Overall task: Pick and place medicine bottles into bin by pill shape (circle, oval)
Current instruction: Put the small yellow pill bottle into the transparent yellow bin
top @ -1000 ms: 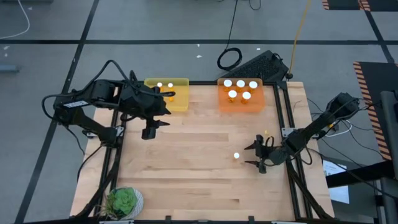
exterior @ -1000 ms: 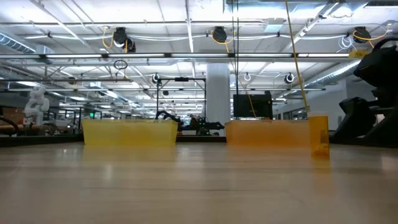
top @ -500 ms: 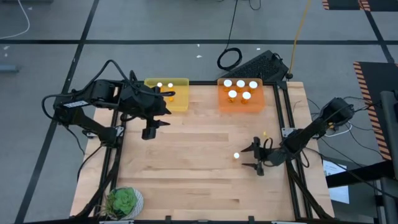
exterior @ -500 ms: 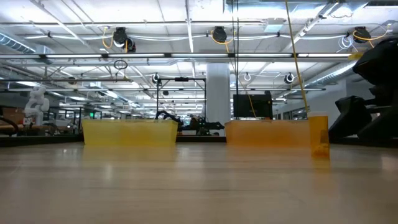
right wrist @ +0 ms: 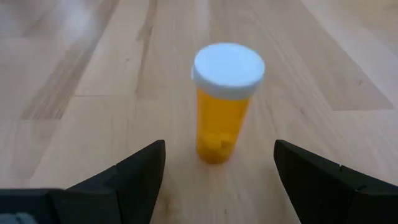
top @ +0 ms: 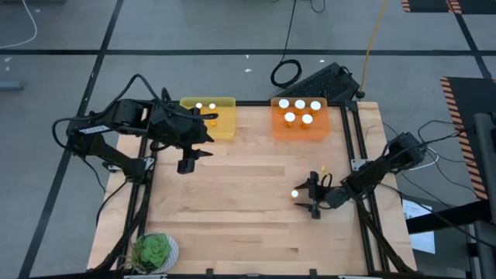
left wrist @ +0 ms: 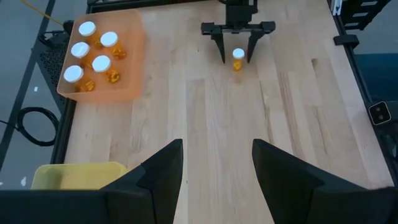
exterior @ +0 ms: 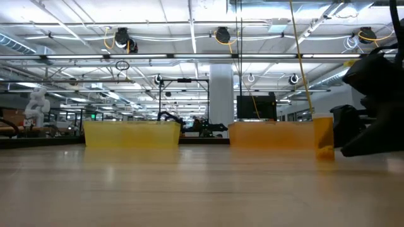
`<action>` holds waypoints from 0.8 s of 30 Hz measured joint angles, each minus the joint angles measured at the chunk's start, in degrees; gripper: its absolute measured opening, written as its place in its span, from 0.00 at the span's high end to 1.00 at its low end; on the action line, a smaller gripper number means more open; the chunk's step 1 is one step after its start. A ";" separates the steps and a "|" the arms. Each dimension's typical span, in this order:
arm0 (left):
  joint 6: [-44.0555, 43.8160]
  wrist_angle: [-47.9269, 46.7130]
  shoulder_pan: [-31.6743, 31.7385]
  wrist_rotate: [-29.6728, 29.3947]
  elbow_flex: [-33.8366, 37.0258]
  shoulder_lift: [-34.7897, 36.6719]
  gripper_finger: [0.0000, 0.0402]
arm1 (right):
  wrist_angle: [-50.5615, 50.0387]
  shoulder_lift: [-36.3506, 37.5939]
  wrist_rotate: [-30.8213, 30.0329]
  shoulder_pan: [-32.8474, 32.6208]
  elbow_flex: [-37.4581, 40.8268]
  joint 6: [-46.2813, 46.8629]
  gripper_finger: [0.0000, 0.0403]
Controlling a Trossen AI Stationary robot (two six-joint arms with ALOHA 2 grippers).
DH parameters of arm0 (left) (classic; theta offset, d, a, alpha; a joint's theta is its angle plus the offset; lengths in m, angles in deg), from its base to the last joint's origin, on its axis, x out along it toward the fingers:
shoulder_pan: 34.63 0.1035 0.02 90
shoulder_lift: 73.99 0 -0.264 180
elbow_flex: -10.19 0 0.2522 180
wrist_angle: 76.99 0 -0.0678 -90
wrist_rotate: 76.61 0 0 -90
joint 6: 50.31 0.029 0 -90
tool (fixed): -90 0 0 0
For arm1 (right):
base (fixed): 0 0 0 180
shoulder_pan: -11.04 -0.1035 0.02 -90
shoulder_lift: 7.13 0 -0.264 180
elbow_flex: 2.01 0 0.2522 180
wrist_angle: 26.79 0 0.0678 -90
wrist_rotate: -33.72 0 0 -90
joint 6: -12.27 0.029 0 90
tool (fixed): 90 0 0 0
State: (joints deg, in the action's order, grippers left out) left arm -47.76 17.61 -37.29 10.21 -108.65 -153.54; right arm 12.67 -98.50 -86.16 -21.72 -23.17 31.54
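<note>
One amber medicine bottle [right wrist: 225, 102] with a white cap stands upright on the wood table, right of centre [top: 295, 194]. My right gripper [top: 308, 197] is open and low, its fingers just short of the bottle on the table's right side, touching nothing. Several more bottles stand in the orange bin [top: 299, 118] at the far edge, and some in the yellow bin [top: 208, 116]. My left gripper [top: 188, 159] is open, hovering near the yellow bin.
A potted green plant [top: 153, 251] sits at the near left corner. A black keyboard [top: 324, 80] and coiled cable lie beyond the far edge. Bare wood spans the table's middle [top: 240, 194].
My right gripper has moved toward the table's left edge, closing in on the lone bottle, staying open and low. The bottle has stayed upright in place.
</note>
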 joint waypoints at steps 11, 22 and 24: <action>1.40 1.47 0.00 0.00 0.00 -0.02 0.51 | 13.13 -9.68 1.83 0.95 -0.07 -0.77 0.35; 1.48 1.64 -0.02 0.11 0.00 0.00 0.51 | 17.67 -14.80 1.42 0.96 -1.65 -2.18 0.48; 1.48 1.70 -0.01 0.13 0.00 -0.02 0.51 | 17.58 -14.80 1.69 1.45 -1.83 -2.29 0.50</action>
State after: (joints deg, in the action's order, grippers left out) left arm -46.28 19.31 -37.30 10.34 -108.65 -153.55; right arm 30.25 -113.30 -84.47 -20.27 -25.00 29.25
